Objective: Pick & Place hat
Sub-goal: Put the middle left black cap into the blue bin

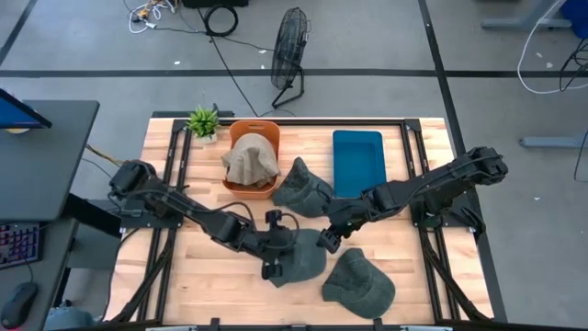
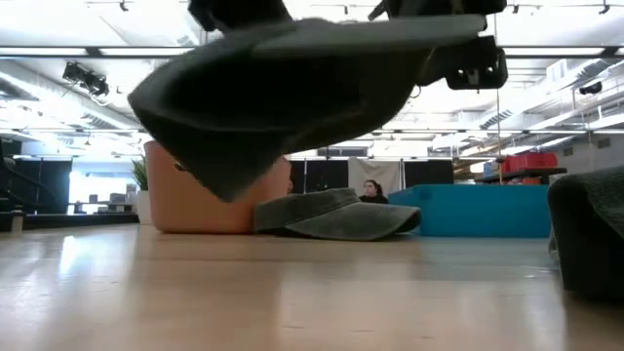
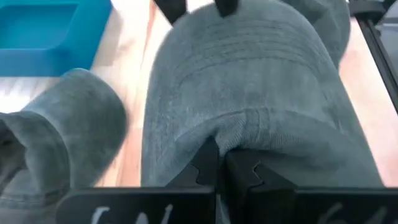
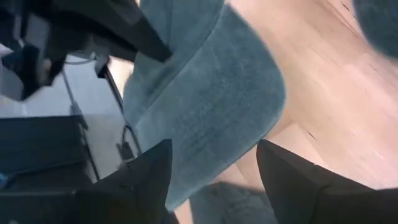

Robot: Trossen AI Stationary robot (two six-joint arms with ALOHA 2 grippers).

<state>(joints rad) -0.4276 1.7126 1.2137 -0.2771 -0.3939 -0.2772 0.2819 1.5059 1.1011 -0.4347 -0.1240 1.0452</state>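
A grey-green hat [image 1: 303,260] hangs in the air between my two grippers; in the low view the hat [image 2: 283,88] is clear of the table. My left gripper [image 1: 274,248] is shut on its edge nearest the table's left side. My right gripper [image 4: 214,148] is open at the hat's opposite edge, and the brim [image 4: 211,99] reaches in between its fingers. Whether those fingers touch the brim, I cannot tell. Two more grey-green hats lie on the table, one [image 1: 303,188] beside the basket and one [image 1: 360,282] near the near edge. My left gripper pinches a raised fold of the hat's cloth [image 3: 249,127] between its two shut fingers [image 3: 205,163]. It comes slanting down from the table's left side. The hat is lifted clear of the table and stretches away from the fingers toward my right gripper.
An orange basket [image 1: 268,129] holding a tan hat [image 1: 250,158] stands at the far side, with a small plant [image 1: 203,121] on its left and a blue tray [image 1: 356,161] on its right. Bare wood [image 1: 202,285] lies near the front left. A person [image 2: 370,192] sits beyond the table.
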